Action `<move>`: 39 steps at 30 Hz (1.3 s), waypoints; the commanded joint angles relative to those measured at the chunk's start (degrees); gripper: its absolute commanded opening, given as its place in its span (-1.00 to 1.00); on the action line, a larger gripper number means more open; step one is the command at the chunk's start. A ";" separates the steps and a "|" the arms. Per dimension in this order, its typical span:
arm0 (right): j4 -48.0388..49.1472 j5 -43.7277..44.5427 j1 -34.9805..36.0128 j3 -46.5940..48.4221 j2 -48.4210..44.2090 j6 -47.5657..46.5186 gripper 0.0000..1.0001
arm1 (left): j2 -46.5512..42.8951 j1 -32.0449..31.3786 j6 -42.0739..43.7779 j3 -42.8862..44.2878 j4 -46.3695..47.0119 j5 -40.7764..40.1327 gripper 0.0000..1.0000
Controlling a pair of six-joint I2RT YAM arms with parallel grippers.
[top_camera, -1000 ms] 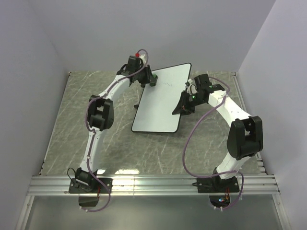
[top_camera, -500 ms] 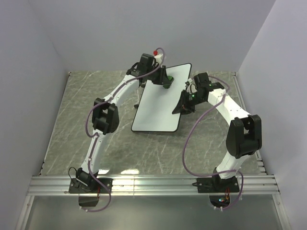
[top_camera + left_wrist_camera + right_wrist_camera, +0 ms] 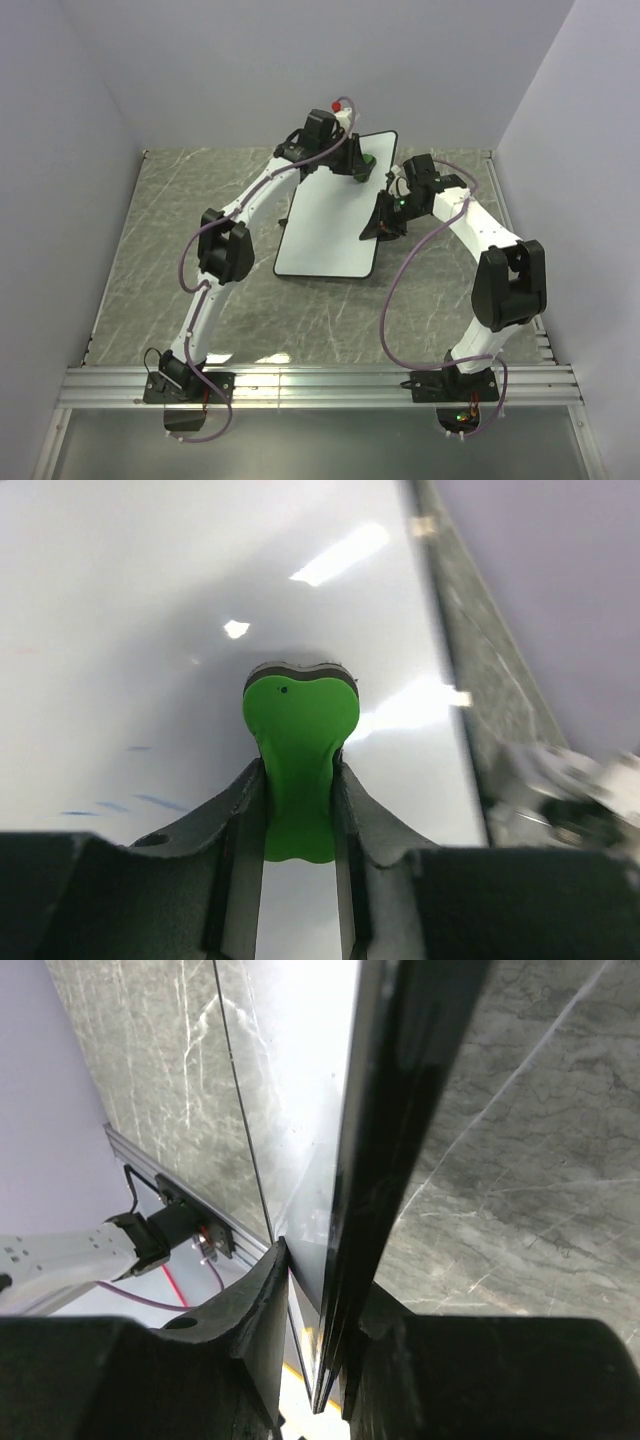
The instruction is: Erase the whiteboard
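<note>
The whiteboard point(image 3: 328, 215) lies tilted on the marble table, its far end raised. My left gripper point(image 3: 362, 168) is shut on a small green eraser point(image 3: 366, 161), which it presses on the board near the far right corner. In the left wrist view the eraser point(image 3: 300, 730) sits between both fingers point(image 3: 245, 810), its dark pad on the white surface point(image 3: 150, 610). Faint blue marks point(image 3: 110, 805) remain at the lower left. My right gripper point(image 3: 382, 225) is shut on the whiteboard's right edge. In the right wrist view its black rim point(image 3: 400, 1110) runs between the jaws of the right gripper point(image 3: 335, 1340).
Grey walls enclose the marble table point(image 3: 200, 220) on three sides. A metal rail point(image 3: 320, 385) runs along the near edge with both arm bases on it. In the left wrist view the right arm's wrist point(image 3: 570, 790) is close beside the board's right edge.
My left gripper has swept the eraser to the right along the board's far end, from the far left corner to near the far right corner. The right gripper has kept its hold.
</note>
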 commanded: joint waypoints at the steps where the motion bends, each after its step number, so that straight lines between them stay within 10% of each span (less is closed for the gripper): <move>1: -7.11 6.25 6.06 -4.12 2.97 -8.22 -1.00 | 6.21 3.65 -2.20 1.05 -4.20 -6.93 -0.99; 25: -7.81 7.30 5.97 -1.66 4.55 -8.22 -1.00 | 3.67 3.67 -0.09 -2.81 -1.05 1.22 -0.99; 39: -9.92 12.23 5.01 11.52 6.83 -4.53 -1.00 | -23.39 13.58 -13.26 -28.82 17.51 -5.33 -0.99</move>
